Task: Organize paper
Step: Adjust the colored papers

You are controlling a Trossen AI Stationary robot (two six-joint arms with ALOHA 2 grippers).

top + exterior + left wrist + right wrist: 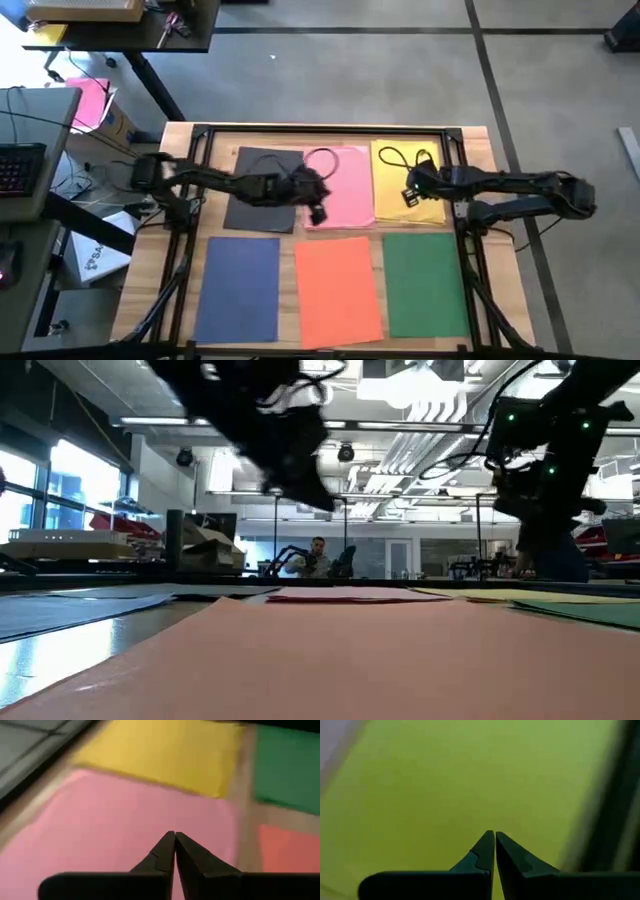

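Six sheets of paper lie flat on the wooden table (185,140). Dark grey (262,170), pink (345,195) and yellow (395,175) form the far row. Blue (240,290), orange (338,292) and green (425,283) form the near row. My left gripper (318,212) is shut above the pink sheet (115,820), near its left edge; in the low view it hangs well clear of the table (322,502). My right gripper (410,196) is shut over the yellow sheet (445,785). My left gripper touches nothing. My right gripper points its shut fingers (485,850) down at the yellow sheet; I cannot tell whether they touch it.
A black frame (320,130) runs along the table's edges. Black cable loops (322,160) hang from the arms over the pink and yellow sheets. Off the table's left stand a desk with a keyboard (20,165) and a magenta sheet (88,100). A person (318,555) sits far behind.
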